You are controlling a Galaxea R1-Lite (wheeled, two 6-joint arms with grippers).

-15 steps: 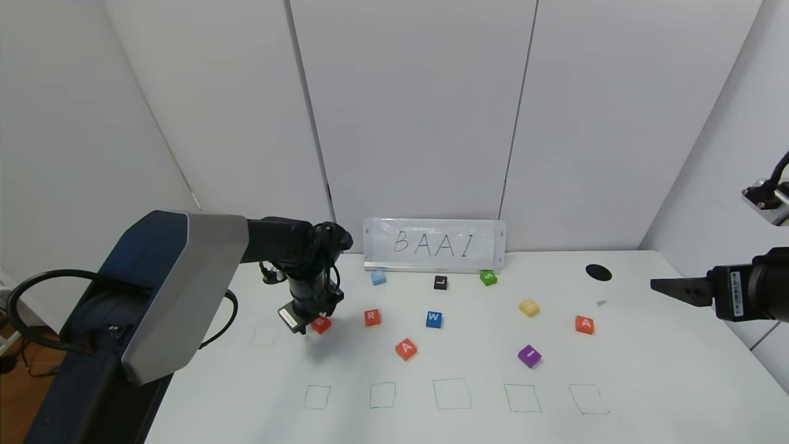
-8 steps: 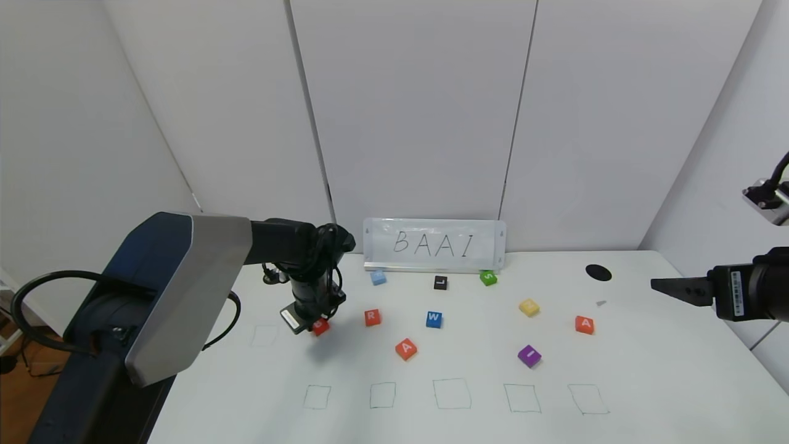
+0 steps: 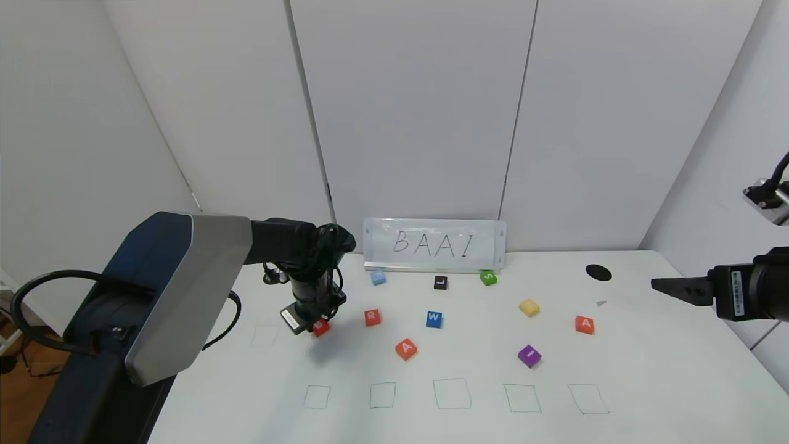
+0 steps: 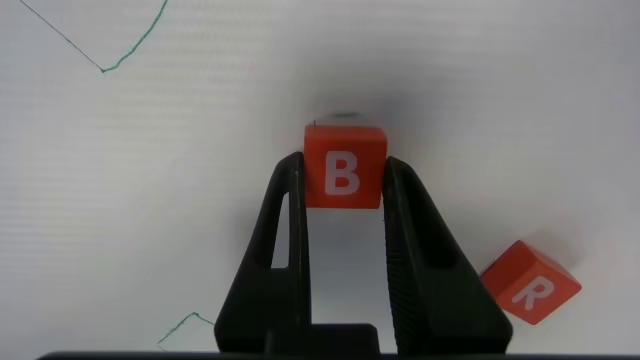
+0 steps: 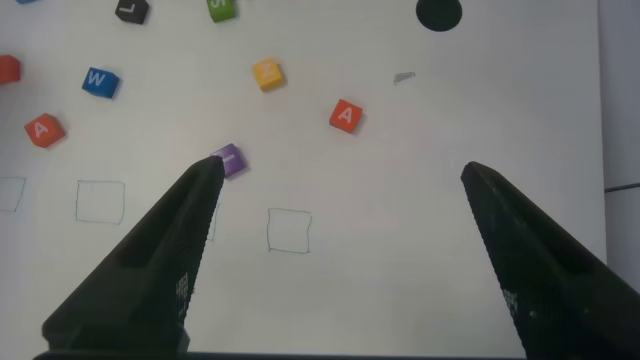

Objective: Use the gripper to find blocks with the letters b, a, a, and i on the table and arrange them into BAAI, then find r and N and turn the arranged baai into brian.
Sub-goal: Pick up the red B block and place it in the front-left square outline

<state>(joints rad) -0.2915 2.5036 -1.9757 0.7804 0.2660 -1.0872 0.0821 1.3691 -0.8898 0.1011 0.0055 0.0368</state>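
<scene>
My left gripper (image 3: 315,325) is shut on the orange-red B block (image 4: 343,170) at the left of the table (image 3: 647,382); both fingers press its sides. The R block (image 3: 372,317) lies just to its right, also seen as the R block (image 4: 530,283) in the left wrist view. One A block (image 3: 405,348) sits near the middle, another A block (image 3: 584,324) at the right, and the purple I block (image 3: 529,355) lies between them. I make out no N on any block. My right gripper (image 3: 662,285) hangs open over the table's right side, holding nothing.
A sign reading BAAI (image 3: 434,245) leans on the back wall. A blue W (image 3: 434,319), black L (image 3: 440,282), green S (image 3: 488,277), yellow block (image 3: 529,306) and light blue block (image 3: 378,277) are scattered about. Several pen-drawn squares (image 3: 452,394) line the front; a black hole (image 3: 598,272) is at back right.
The left gripper's jaws have closed onto the B block; the arm itself has barely shifted. The right arm has not moved.
</scene>
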